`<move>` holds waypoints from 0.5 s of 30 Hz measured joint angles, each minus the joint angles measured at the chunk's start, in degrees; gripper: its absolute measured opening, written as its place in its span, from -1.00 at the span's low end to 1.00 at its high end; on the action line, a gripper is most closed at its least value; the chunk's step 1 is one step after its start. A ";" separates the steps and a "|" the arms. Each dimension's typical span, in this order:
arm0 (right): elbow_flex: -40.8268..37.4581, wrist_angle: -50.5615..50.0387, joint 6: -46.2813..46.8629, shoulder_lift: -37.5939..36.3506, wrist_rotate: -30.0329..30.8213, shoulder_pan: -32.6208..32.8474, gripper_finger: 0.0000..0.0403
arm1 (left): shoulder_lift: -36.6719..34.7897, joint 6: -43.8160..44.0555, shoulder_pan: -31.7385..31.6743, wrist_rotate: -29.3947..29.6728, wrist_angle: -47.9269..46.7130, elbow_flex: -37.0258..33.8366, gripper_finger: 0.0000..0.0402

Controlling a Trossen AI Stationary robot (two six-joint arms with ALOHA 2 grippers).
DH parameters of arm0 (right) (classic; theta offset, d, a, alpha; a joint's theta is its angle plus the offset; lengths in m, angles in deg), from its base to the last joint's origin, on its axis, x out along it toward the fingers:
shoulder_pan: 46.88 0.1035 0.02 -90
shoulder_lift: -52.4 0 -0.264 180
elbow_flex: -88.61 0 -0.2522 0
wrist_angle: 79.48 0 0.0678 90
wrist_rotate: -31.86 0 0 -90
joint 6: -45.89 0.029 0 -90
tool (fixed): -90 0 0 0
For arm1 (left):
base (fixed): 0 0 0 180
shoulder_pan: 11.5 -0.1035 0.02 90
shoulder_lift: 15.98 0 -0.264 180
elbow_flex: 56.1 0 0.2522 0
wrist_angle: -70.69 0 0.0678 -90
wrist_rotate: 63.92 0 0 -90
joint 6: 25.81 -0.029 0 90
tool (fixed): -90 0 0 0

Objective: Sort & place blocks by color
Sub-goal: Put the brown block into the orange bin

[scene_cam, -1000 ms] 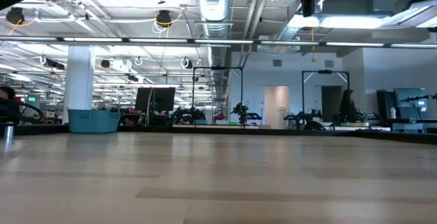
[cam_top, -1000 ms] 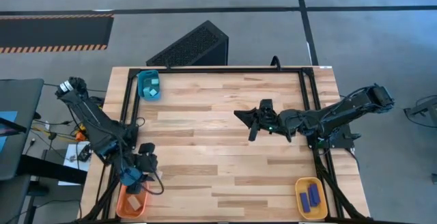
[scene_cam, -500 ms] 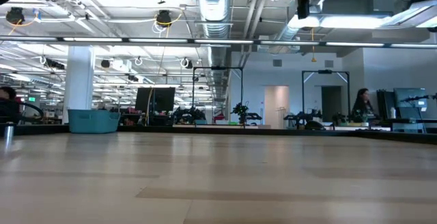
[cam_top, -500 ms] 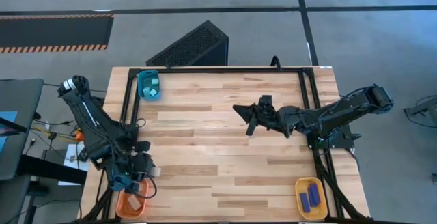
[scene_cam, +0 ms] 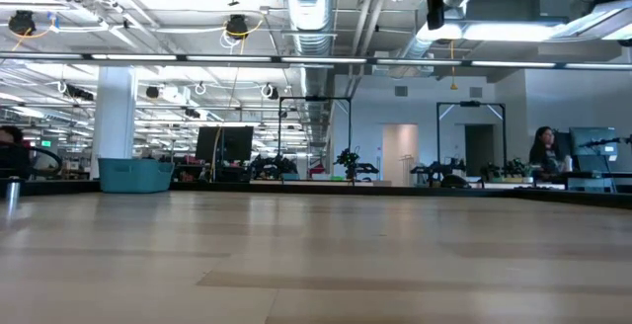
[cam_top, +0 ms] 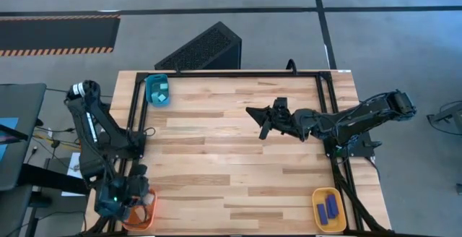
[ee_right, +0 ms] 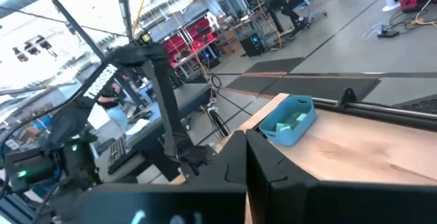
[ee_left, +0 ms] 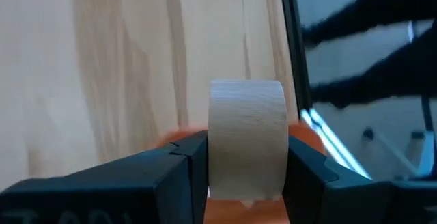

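Observation:
My left gripper (cam_top: 126, 202) is at the table's near-left corner, over the orange tray (cam_top: 146, 214), and is shut on a pale wood block (ee_left: 246, 125). The tray shows as orange behind the block (ee_left: 308, 134). My right gripper (cam_top: 263, 123) hovers shut above the middle of the table, right of centre, touching nothing (ee_right: 246, 157). Light cyan cubes (cam_top: 162, 89) lie in the teal tray (cam_top: 153, 100) at the far-left corner. Dark blue bars (cam_top: 327, 208) lie in the yellow tray (cam_top: 317, 221) at the near-right corner. My left gripper pinches the pale wood block between its two fingers, one finger (ee_left: 179, 173) on each of two opposite sides (ee_left: 220, 173). The block's rounded-edged end (ee_left: 247, 91) sticks out past the fingertips. It is held over the orange tray; whether it touches the tray is hidden.
A black metal frame (cam_top: 238, 74) runs along the table's far, left and right edges. A black perforated box (cam_top: 202, 48) stands on the floor beyond the far edge. The teal tray (scene_cam: 135, 175) shows at the left in the low view. A person (scene_cam: 546, 150) stands far back in the room.
My left gripper has swung from just inside the table's left edge toward the near-left corner and now hangs over the orange tray, still shut on the wood block. My right gripper has drifted slightly toward the far edge. A person has walked across the room behind.

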 joint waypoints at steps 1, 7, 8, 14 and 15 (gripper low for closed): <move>0.00 -0.16 -0.14 0.00 -0.02 0.00 -0.95 | 1.19 0.20 0.51 -1.02 0.36 -0.02 -0.43; 0.00 -2.23 -0.21 0.00 -0.15 0.15 -0.95 | 9.51 -3.17 2.27 -11.58 2.30 0.00 -0.42; 0.00 -2.21 -0.15 0.00 -0.50 0.15 -0.95 | 10.55 -2.58 2.30 -11.44 2.23 0.00 -0.41; 0.00 -2.32 0.98 -0.26 -4.63 -0.64 -0.95 | 14.16 1.85 1.54 -6.47 2.35 -0.01 -0.28; 0.00 -2.34 0.98 -0.49 -4.80 -0.60 -0.95 | 14.41 1.81 1.51 -6.86 2.23 0.00 -0.25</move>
